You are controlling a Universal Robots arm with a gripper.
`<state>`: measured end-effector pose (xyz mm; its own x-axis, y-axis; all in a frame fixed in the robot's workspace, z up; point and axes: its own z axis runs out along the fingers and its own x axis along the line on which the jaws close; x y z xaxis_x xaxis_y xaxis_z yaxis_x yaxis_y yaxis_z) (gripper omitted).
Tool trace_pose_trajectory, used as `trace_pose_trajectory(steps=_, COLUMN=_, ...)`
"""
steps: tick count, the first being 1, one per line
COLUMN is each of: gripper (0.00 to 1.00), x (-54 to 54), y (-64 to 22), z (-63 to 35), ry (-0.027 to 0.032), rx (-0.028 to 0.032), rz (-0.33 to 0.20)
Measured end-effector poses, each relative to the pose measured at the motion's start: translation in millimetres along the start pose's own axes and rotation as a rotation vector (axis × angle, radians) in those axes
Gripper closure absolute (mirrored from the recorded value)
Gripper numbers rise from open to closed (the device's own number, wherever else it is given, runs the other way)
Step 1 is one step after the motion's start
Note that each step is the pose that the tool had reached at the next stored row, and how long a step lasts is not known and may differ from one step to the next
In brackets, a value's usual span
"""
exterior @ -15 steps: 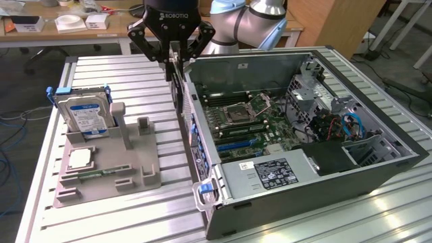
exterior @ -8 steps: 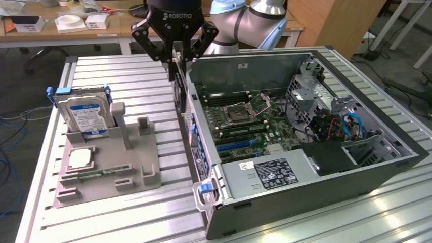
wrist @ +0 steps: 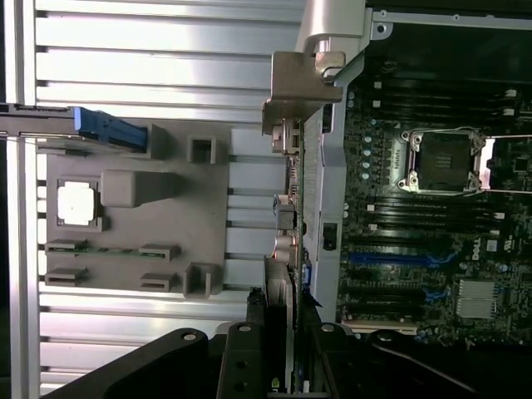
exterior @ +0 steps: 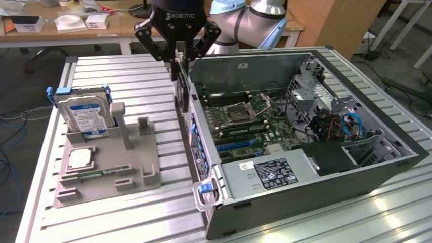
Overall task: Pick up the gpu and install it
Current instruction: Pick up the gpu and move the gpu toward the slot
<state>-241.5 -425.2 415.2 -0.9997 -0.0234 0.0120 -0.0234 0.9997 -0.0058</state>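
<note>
Holding the gpu [exterior: 181, 90] clamped between the gripper [exterior: 181, 59] fingers, I judge pickup done and seating left. The card hangs upright over the computer case [exterior: 304, 202] side wall, beside the grey holder tray [exterior: 108, 174]. It looks thin and dark, with its silver bracket [wrist: 303, 91] at the end away from the jaws.

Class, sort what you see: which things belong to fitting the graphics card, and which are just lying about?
Part of the job: gripper, the graphics card it holds, open computer case, motherboard.
Lying about: hard drive, processor chip, memory stick, all on the grey tray.
</note>
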Motion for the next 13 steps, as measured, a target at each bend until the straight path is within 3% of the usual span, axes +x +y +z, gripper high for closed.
trace_pose_trajectory(steps=13, gripper=0.74, x=-6.8, y=-0.1, z=-0.1, ry=0.0, rx=0.0, rz=0.0)
